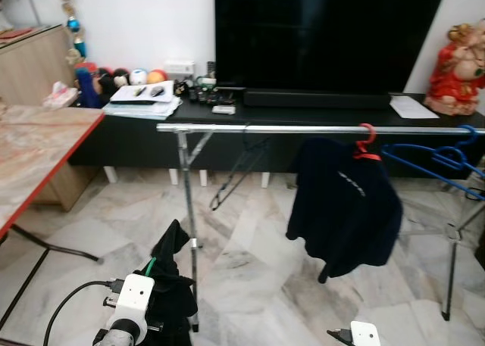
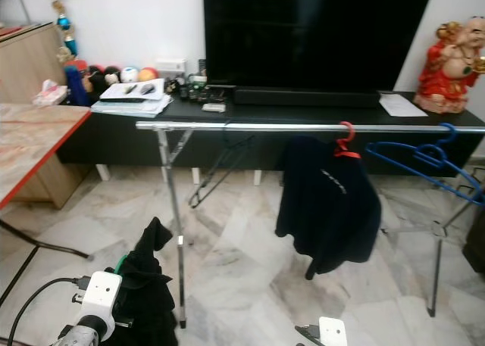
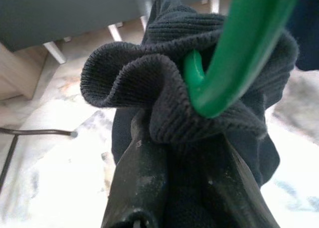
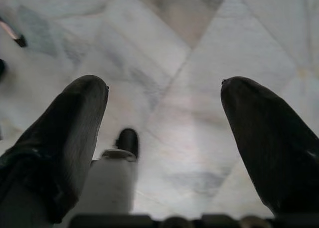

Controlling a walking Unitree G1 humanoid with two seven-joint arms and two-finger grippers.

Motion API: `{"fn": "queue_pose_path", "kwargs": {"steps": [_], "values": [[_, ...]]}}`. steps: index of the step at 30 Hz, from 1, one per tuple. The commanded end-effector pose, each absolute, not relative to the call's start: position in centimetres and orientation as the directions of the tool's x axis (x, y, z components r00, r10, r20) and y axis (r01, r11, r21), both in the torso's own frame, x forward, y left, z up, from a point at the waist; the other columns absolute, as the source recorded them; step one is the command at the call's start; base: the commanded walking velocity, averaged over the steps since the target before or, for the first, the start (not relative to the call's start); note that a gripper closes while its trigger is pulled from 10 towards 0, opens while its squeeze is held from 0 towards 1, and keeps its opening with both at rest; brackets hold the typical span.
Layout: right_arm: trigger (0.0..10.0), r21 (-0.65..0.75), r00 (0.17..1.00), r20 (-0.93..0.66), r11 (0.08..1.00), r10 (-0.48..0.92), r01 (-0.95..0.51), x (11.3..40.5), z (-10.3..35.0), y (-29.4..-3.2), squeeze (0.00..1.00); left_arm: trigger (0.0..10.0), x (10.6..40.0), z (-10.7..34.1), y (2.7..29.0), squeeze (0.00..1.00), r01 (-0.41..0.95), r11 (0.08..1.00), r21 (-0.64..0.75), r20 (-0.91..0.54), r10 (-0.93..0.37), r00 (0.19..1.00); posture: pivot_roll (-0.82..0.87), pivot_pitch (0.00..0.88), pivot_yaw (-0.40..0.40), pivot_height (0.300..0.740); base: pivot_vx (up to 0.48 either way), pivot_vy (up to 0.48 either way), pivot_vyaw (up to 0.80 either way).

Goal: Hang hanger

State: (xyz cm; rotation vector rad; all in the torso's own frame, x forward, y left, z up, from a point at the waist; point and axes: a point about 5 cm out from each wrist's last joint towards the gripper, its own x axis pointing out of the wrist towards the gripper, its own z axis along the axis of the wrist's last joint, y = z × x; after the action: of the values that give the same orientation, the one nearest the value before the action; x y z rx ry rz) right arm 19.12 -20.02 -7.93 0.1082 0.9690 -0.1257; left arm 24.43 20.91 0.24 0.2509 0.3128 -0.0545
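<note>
- The left pincer (image 3: 184, 153) is clamped on the bunched collar of a dark knit garment (image 1: 170, 274), with the green hanger (image 3: 234, 48) hook curling up just past its fingertips; the cloth droops below the grip.
- In the head views this load sits low, beside the near upright of the clothes rail (image 1: 303, 128), whose bar runs well above and ahead of the left pincer.
- Further along the bar, away to the right of the left pincer, hang a dark jacket (image 1: 345, 206) on a red hanger (image 1: 367, 143), then blue hangers (image 1: 436, 160). Nearer, a thin black wire hanger (image 1: 236, 168) dangles from the bar.
- The right pincer (image 4: 164, 133) hangs idle over the marble floor (image 4: 199, 48), its fingers spread wide and holding nothing.
- Judged step: carrying the loaded hanger toward the rail, the hooking not yet done.
- Next, I judge, the left pincer must rise above the bar, bring the green hook over bare bar short of the jacket, lower it on, then let go. The swinging cloth could snag on the upright.
</note>
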Motion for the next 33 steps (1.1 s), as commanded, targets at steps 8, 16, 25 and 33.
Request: {"fn": "queue_pose_path", "kwargs": {"steps": [8, 16, 25, 33], "values": [[10.0, 0.041, 0.581, -0.811, 0.985, -0.064, 0.165, 19.7, -7.6, -20.0, 0.00, 10.0, 24.4, 0.7, 21.5, 0.00, 0.065, 0.965, 0.255, -0.283, 0.010, 0.959, 0.04, 0.000, -0.018, 0.740, 0.000, -0.472, 0.00], [10.0, 0.042, 0.583, -0.809, 0.983, -0.070, 0.176, 19.8, -7.6, -20.0, 0.00, 10.0, 24.4, 0.7, 21.4, 0.00, 0.056, 0.966, 0.252, -0.279, 0.017, 0.960, 0.04, 0.000, -0.011, 0.740, 0.000, -0.472, 0.00], [10.0, 0.039, 0.583, -0.809, 0.984, -0.072, 0.175, 19.8, -7.5, -20.1, 0.00, 10.0, 24.3, 0.7, 21.4, 0.00, 0.044, 0.966, 0.254, -0.275, 0.028, 0.961, 0.04, 0.000, -0.025, 0.740, 0.000, -0.463, 0.00], [10.0, 0.043, 0.587, -0.807, 0.985, -0.066, 0.170, 20.0, -7.5, -20.0, 0.00, 10.0, 24.2, 0.9, 22.2, 0.00, 0.007, 0.971, 0.238, -0.278, 0.061, 0.959, 0.06, 0.004, -0.042, 0.740, 0.000, -0.049, 0.00]]}}
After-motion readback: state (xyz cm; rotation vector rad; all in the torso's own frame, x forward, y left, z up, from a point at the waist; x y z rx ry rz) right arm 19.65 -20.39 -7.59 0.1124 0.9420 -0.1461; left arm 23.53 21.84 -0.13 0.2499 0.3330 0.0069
